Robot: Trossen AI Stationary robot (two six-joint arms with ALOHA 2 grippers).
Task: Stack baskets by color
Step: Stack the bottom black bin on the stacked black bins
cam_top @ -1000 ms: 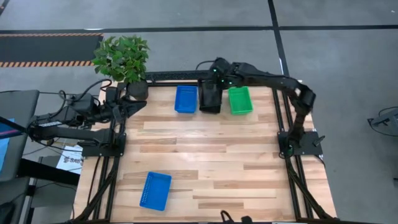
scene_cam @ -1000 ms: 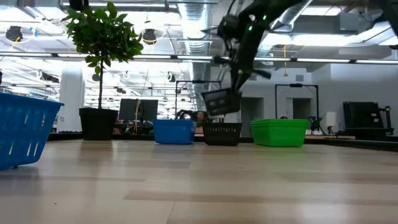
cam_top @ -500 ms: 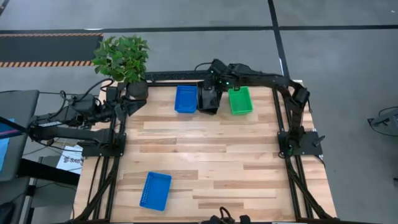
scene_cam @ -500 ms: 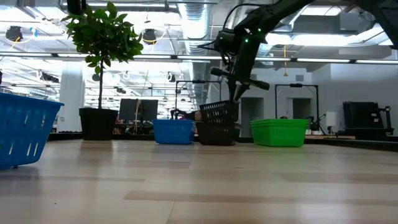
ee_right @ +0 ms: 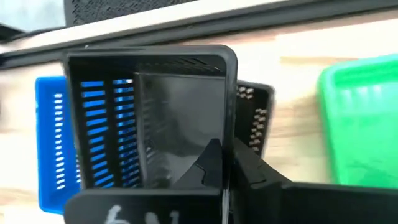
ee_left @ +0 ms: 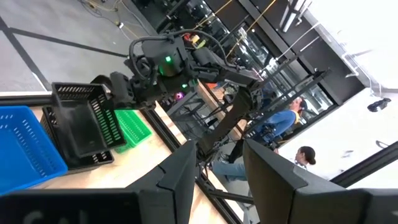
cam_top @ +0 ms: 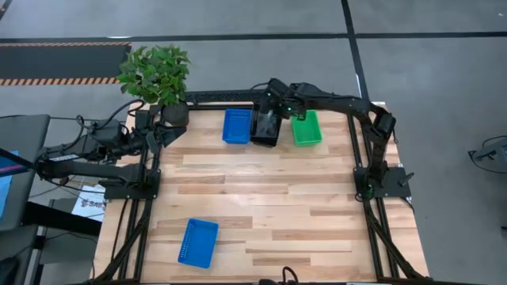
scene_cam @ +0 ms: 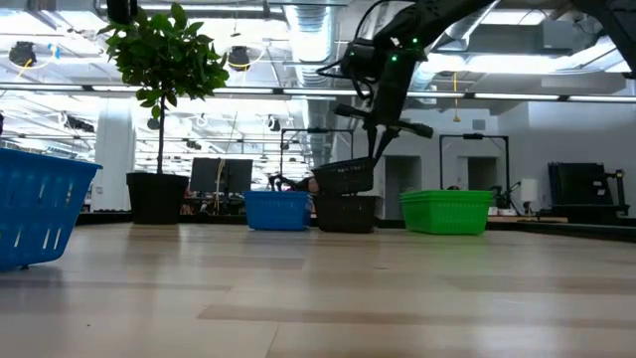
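Observation:
My right gripper (scene_cam: 375, 159) is shut on a black basket (scene_cam: 345, 176), which it holds tilted just over a second black basket (scene_cam: 345, 212) at the table's far edge. This lower one stands on the table between a blue basket (cam_top: 236, 126) and a green basket (cam_top: 306, 127). In the right wrist view, the held basket (ee_right: 149, 118) covers most of the lower one (ee_right: 255, 118). Another blue basket (cam_top: 198, 242) lies near the front left. At the table's far left my left gripper (ee_left: 217, 168) stands open and holds nothing. My right gripper pinches the held basket's side wall at its rim (ee_right: 227, 134), one finger (ee_right: 211, 165) inside the basket and one (ee_right: 252, 171) outside. The fingers come slanting down from above. The basket hangs tilted, its low side at the rim of the lower black basket; whether they touch, I cannot tell.
A potted plant (cam_top: 156, 75) stands at the far left corner, next to my left arm. Bare wooden boards (cam_top: 261, 198) stretch across the middle and the front right of the table. In the low view the front blue basket (scene_cam: 35, 214) looms at the left.
My right gripper has gone down toward the black basket on the table and has rolled its wrist. The held black basket, which hung clear above the lower one, has come down to its rim and still tilts the same way.

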